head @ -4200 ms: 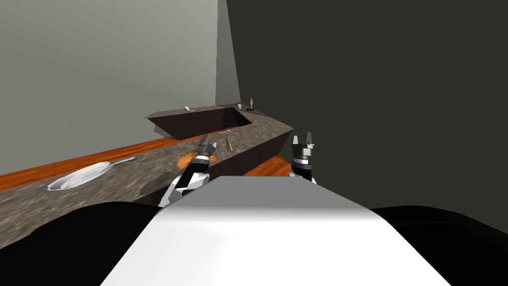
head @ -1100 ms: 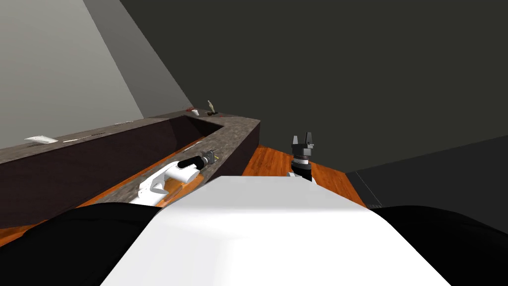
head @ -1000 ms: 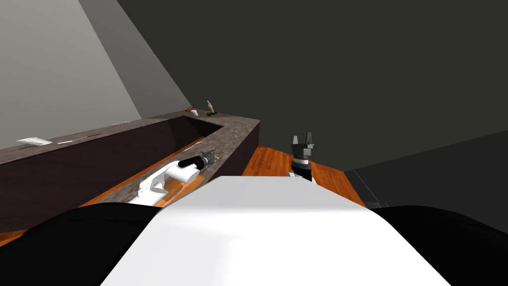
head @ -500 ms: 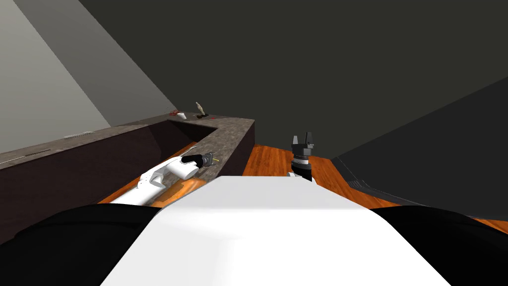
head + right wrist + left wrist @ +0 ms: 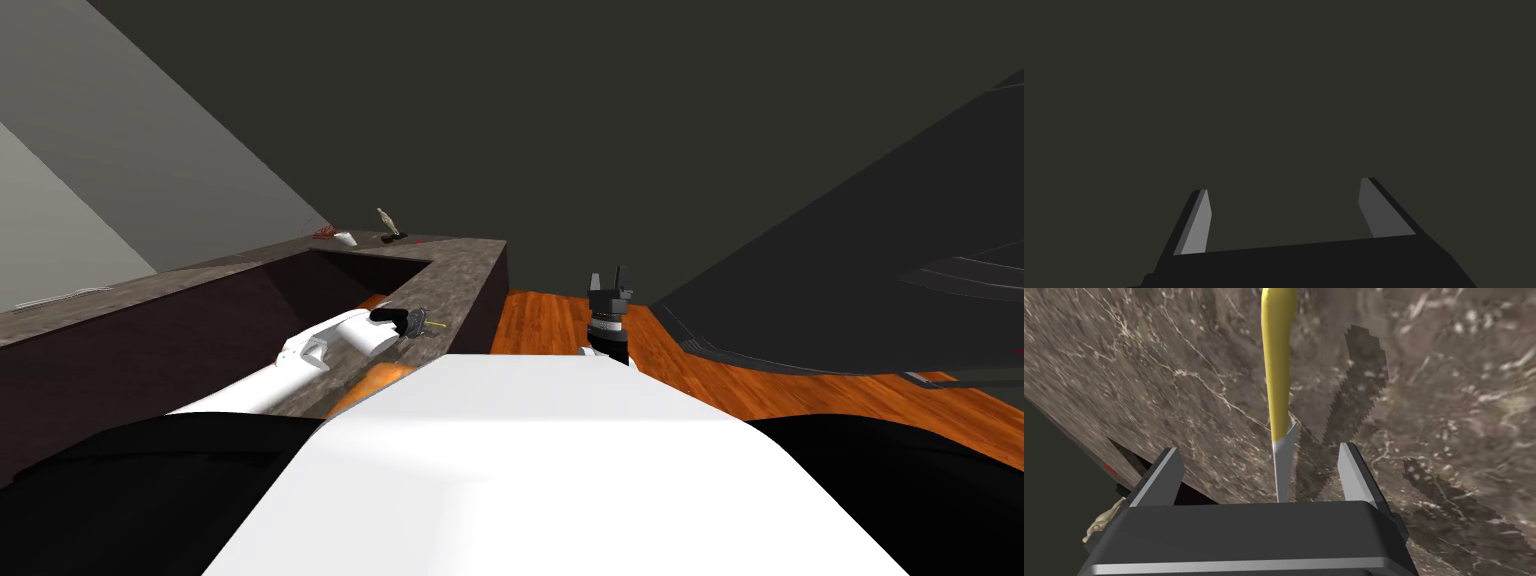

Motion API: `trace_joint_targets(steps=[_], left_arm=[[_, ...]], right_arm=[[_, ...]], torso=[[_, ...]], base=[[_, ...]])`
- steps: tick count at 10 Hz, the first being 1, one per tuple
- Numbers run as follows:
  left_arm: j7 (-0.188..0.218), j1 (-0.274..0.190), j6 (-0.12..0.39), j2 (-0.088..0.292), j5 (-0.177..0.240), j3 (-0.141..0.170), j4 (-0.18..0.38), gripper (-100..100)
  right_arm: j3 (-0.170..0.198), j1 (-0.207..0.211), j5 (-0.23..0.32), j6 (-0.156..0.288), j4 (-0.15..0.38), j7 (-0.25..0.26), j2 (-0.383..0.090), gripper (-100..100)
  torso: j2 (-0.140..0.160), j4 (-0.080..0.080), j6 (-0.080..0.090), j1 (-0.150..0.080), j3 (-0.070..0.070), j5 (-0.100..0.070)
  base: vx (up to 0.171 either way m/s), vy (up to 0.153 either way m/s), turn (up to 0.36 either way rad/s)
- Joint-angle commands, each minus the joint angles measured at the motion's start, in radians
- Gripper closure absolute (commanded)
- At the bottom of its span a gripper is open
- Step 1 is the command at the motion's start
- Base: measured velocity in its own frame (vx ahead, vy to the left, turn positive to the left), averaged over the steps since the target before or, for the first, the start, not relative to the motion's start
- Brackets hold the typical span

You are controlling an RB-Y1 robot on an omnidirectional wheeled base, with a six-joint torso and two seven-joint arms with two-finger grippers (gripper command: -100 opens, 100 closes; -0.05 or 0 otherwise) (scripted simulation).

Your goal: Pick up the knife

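The knife [image 5: 1278,378] has a yellow handle and a short grey blade. It lies over the brown marbled counter [image 5: 1149,378], its blade pointing in between the fingers of my left gripper [image 5: 1259,448]. Those fingers stand wide apart and open, and neither touches the blade. My gripper's shadow falls to one side of the knife on the stone. In the head view, my left gripper [image 5: 415,322] reaches over the counter [image 5: 460,270] near its corner, and the knife [image 5: 437,324] shows as a yellow sliver at its tip. My right gripper [image 5: 610,285] hangs open over the floor, with nothing between its fingers [image 5: 1196,220].
The counter bends in an L shape, with a dark wall face [image 5: 150,330] on my left. A small figurine [image 5: 386,222] and a white cup [image 5: 345,238] stand at its far corner. Orange wood floor [image 5: 560,320] runs on the right beside a large dark piece of furniture [image 5: 850,300].
I have turned to the right, so the counter has slid leftward and dark furniture has come in at the right. My left arm now stretches further out, with the knife still at its gripper.
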Motion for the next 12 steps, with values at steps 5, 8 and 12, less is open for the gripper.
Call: trace_joint_targets(steps=[5,8,12], left_arm=[[-0.030,-0.012,-0.031,-0.035,-0.023,-0.016,0.064,-100],[-0.026,-0.010,-0.027,-0.027,-0.015,-0.012,0.055,100],[-0.026,-0.010,-0.027,-0.027,-0.015,-0.012,0.055,0]], right_arm=[[0.000,0.000,0.000,0.000,0.000,0.000,0.000,0],[0.000,0.000,0.000,0.000,0.000,0.000,0.000,0],[0.000,0.000,0.000,0.000,0.000,0.000,0.000,0]], torso=[[-0.004,-0.001,-0.001,-0.010,-0.002,-0.002],[-0.003,-0.001,-0.001,-0.010,-0.002,-0.002],[-0.003,-0.001,-0.001,-0.010,-0.002,-0.002]], base=[[-0.001,0.011,-0.037],[0.001,-0.003,-0.002],[0.000,0.000,0.000]])
